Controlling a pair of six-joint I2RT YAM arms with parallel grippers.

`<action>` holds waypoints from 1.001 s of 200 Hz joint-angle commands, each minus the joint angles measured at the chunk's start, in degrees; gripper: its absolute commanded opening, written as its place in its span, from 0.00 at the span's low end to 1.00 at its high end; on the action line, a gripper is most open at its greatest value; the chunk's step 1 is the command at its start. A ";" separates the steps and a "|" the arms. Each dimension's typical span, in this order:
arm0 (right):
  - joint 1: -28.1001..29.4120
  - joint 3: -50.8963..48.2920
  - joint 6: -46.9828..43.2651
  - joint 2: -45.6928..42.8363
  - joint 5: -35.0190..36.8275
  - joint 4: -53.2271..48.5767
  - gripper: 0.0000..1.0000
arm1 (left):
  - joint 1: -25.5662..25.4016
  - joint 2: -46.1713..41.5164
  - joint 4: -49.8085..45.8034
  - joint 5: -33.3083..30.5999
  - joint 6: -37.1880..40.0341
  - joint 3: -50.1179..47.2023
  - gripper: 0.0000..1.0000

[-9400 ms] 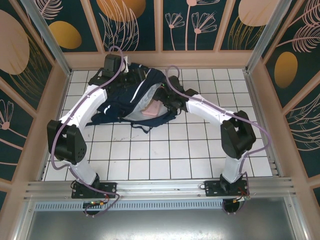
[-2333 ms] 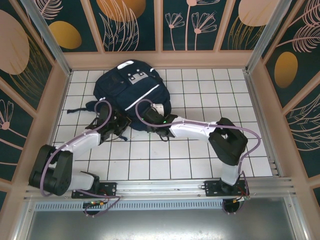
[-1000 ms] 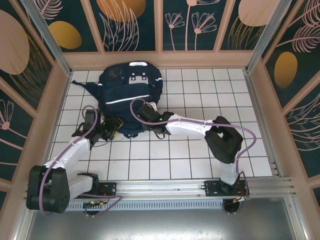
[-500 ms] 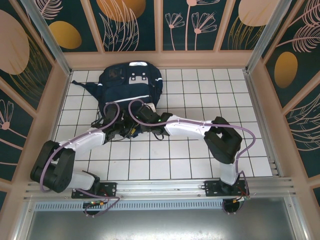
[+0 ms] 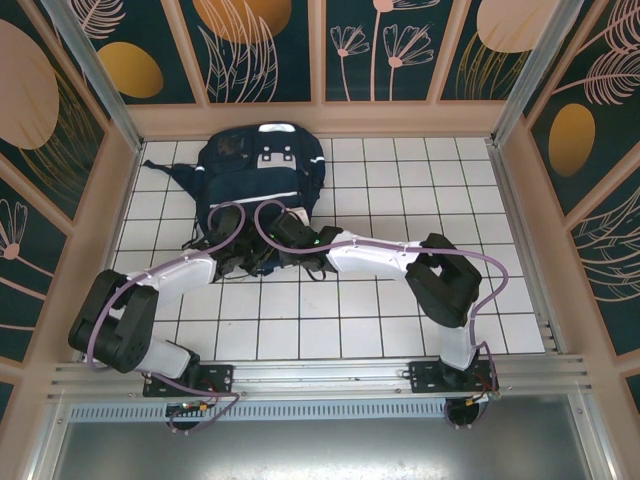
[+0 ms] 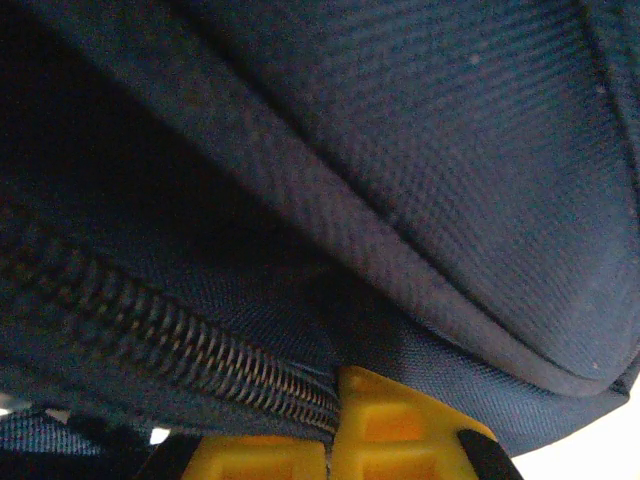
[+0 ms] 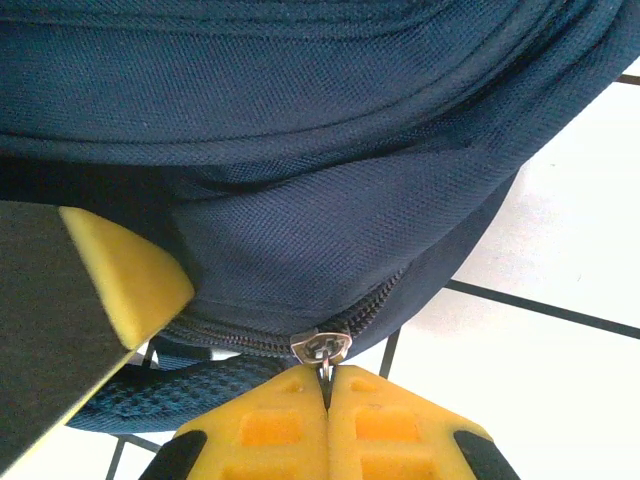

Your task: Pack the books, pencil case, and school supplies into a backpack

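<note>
Two robot arms reach from the near edge of a white tiled bench [image 5: 400,320] toward a large navy backpack [image 5: 255,185]. From the overhead camera I see the backpack lying flat on the far left part of the bench, close to the back wall. Its front faces up, showing a grey patch [image 5: 272,158] and a white reflective stripe [image 5: 262,197]. Both arms bend inward and meet side by side at the backpack's near edge.

Through the left wrist camera, navy fabric is very close to the lens. The left claw [image 6: 333,400] has its yellow pads pressed together with no gap between them. A line of dark zipper [image 6: 150,310] teeth runs diagonally down into the joint where the pads meet, so I read this claw as pinched shut on the backpack's zipper seam.

Through the right wrist camera, the right claw [image 7: 327,385] is also closed tight, and its yellow pads hold a small metal zipper pull [image 7: 320,347] between them. The pull sits at the lower edge of the backpack, where the zipper curves around the bottom corner. White tile with dark grout lines shows beside and below the fabric.
</note>
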 commanded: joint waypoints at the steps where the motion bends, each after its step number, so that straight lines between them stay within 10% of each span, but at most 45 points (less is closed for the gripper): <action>1: -1.17 -1.17 0.31 -2.12 2.12 -1.22 0.00 | 2.93 -3.71 -5.19 -7.11 0.60 -1.82 0.00; 83: -7.03 -4.66 -1.83 -2.78 3.52 0.00 0.00 | 12.79 -17.67 -16.18 -8.74 8.40 -3.74 0.00; 200: -21.01 6.13 -9.30 10.98 2.96 4.48 0.00 | 14.21 -30.12 -30.28 -10.88 16.08 1.10 0.00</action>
